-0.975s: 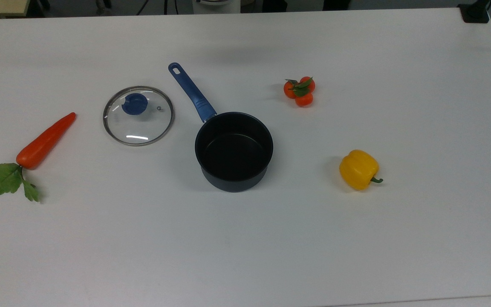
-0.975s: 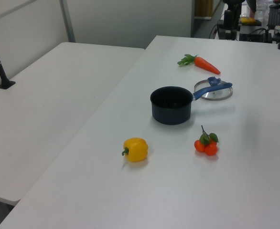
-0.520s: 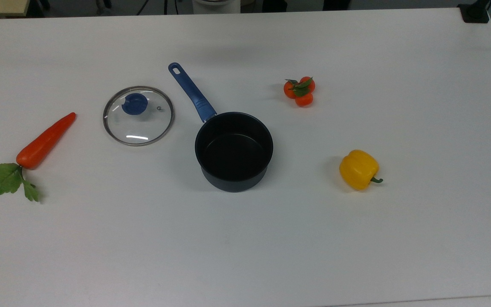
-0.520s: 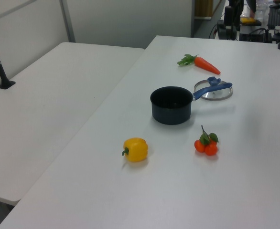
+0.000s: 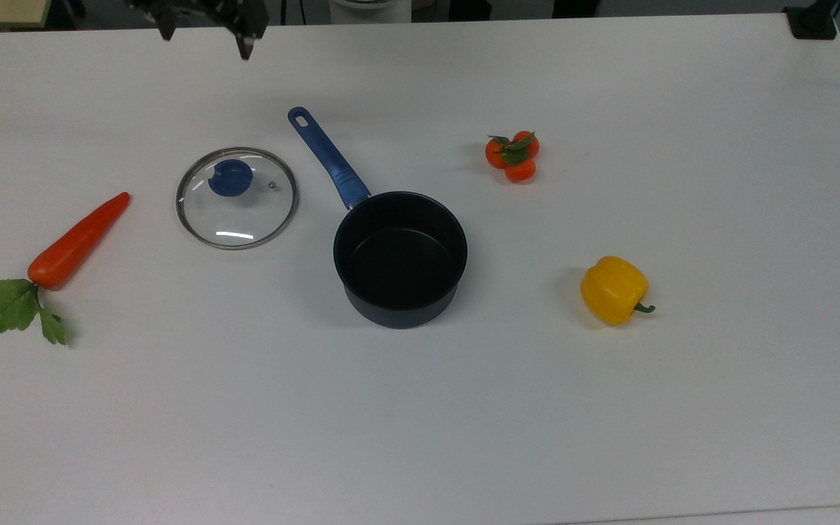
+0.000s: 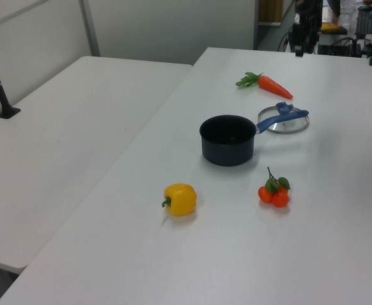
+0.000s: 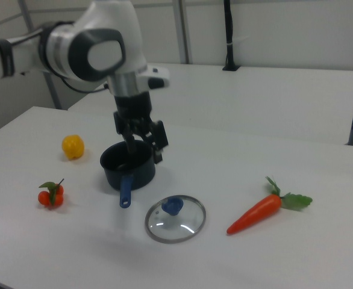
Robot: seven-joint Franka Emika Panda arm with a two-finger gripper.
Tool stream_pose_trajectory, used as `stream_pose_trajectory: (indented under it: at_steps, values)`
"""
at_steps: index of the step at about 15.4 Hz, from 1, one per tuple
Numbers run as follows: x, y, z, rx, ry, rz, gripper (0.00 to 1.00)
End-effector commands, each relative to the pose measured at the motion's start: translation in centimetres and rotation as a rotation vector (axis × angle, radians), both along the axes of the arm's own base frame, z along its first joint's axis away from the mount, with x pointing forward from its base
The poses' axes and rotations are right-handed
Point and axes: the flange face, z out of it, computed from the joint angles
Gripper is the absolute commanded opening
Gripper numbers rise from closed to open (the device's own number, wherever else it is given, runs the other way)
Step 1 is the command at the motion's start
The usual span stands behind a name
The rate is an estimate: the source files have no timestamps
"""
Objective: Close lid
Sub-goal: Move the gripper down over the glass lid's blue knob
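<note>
The glass lid [image 5: 237, 198] lay flat on the white table [image 5: 609, 408], its blue knob [image 5: 230, 178] uppermost and a small steam vent [image 5: 271, 185] just beside the knob. In the top view it sat at about nine o'clock from the dark saucepan [image 5: 399, 259], near it but not touching, with the saucepan's blue handle [image 5: 328, 157] running out toward eleven o'clock between lid and pan. The saucepan stood upright and uncovered.

The gripper [image 5: 205, 33] hung at the top view's upper edge, at roughly twelve o'clock from the lid and well apart from it. Its two fingers [image 5: 246, 40] stood apart with nothing between them. In the right view the gripper [image 7: 145, 142] pointed downward in front of the saucepan [image 7: 128, 165], above the table, while the lid [image 7: 175, 218] rested nearer the camera at about five o'clock from the pan.

A toy carrot [image 5: 77, 241] with green leaves lay at nine o'clock from the lid in the top view. A cluster of small orange-red tomatoes [image 5: 512, 154] sat at about two o'clock from the saucepan, and a yellow bell pepper [image 5: 614, 289] at about three o'clock, both well clear of it. In the left view the lid [image 6: 286, 121] appeared beyond the saucepan [image 6: 228, 140], partly crossed by the handle.
</note>
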Motion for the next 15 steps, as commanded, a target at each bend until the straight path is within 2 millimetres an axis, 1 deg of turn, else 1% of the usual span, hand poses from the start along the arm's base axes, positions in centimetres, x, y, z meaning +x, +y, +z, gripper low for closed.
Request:
stream_pose_trajectory:
  at_steps: [1,5,6,10,15]
  values:
    - [0.9,-1.5,-5.1,-0.009,0.002,-0.029,1.00]
    - [1.8,-2.0,-10.6,-0.011,-0.014,-0.026,1.00]
    - [2.1,-2.4,-11.6,-0.013,-0.022,-0.029,1.00]
    - [3.1,-3.0,-14.7,-0.014,-0.031,-0.035,1.00]
    - [4.1,-2.4,-18.1,-0.012,-0.034,-0.018,1.00]
